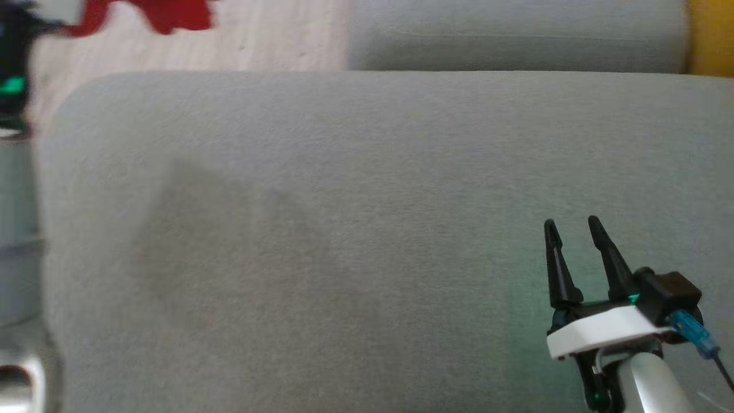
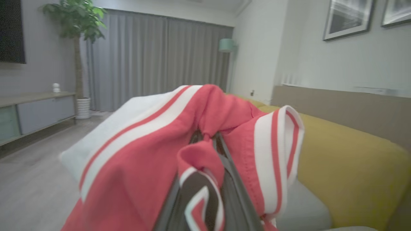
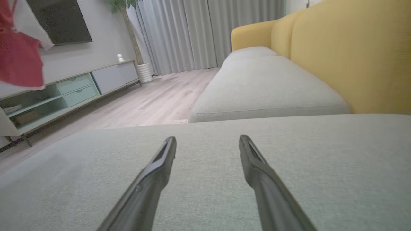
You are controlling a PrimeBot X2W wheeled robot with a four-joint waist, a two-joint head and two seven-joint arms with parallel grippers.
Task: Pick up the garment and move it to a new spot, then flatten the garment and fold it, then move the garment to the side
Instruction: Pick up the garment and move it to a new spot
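Hanging bunched over the left gripper (image 2: 207,136), whose fingers are pinched together on it: red-and-white garment (image 2: 144,154), in the air past the far-left corner of the grey seat cushion (image 1: 344,201). Noted the right gripper (image 1: 572,222) low over that cushion, fingers spread, empty. Open shelves of the cabinet (image 3: 80,86): contents too blurred to identify.
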